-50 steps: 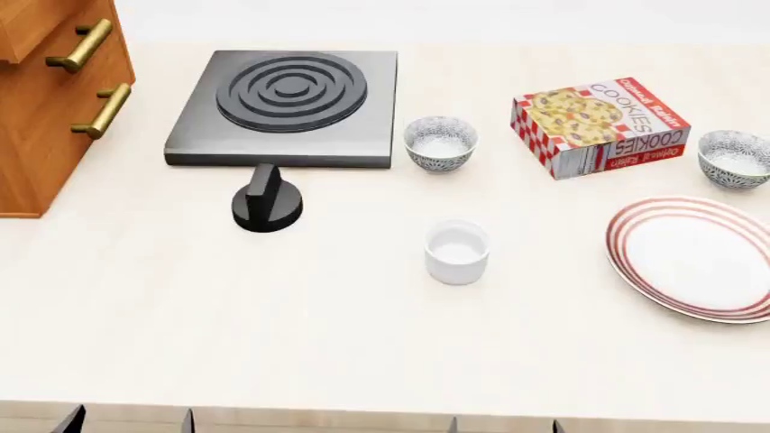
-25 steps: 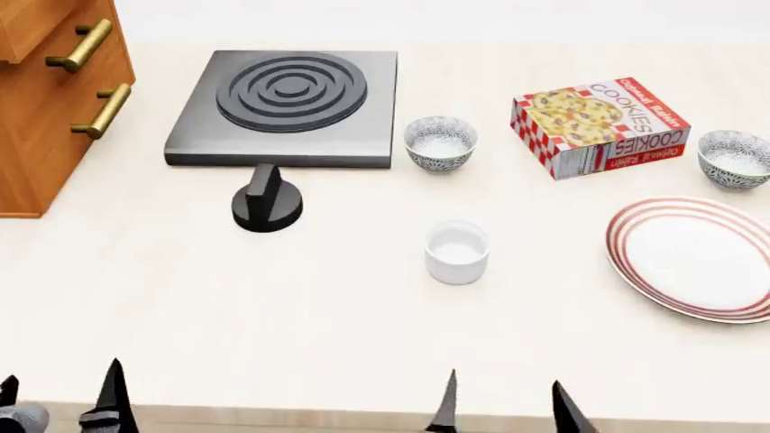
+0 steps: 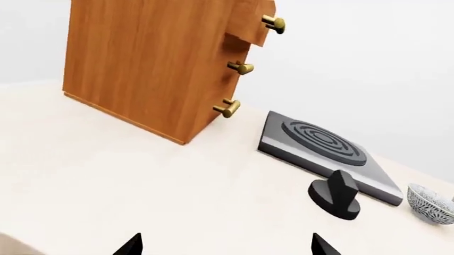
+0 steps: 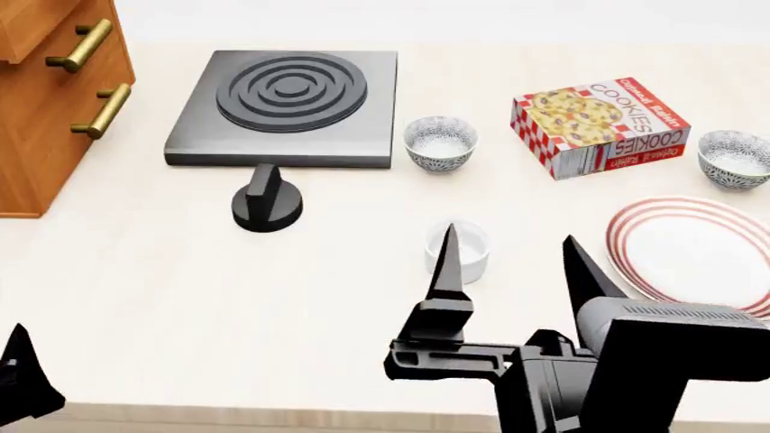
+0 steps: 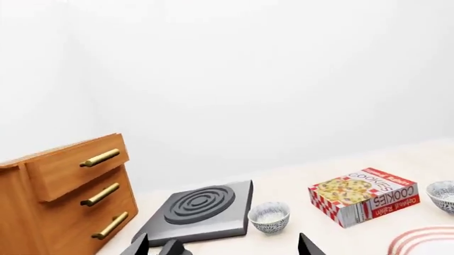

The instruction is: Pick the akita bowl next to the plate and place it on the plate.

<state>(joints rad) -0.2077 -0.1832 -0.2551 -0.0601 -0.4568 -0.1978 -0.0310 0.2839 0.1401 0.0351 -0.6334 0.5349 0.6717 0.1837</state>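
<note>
the worktop (image 4: 180, 298) carries, from largest to smallest: a drawer unit (image 4: 49, 99), a hob (image 4: 288, 104), the plate (image 4: 692, 257) at the right edge, a cookie box (image 4: 601, 126), two alike speckled bowls, a knob (image 4: 267, 200) and a white cup (image 4: 463, 248).

the akita bowl (image 4: 734, 158) stands just behind the plate, beside the box, apart from both. the second bowl (image 4: 441, 142) stands beside the hob, well apart from the plate.

the right claw (image 4: 520, 266) hangs above the worktop near the cup, fingers spread wide, holding nothing. the left claw (image 3: 223, 245) is low near the worktop's front edge, also spread and empty.

risks:
- wrong target: the second bowl and the cup lie nearer the right claw.
- the box stands close to the akita bowl; a wide approach may strike it.
- a rim grasp may tip or slip.
</note>
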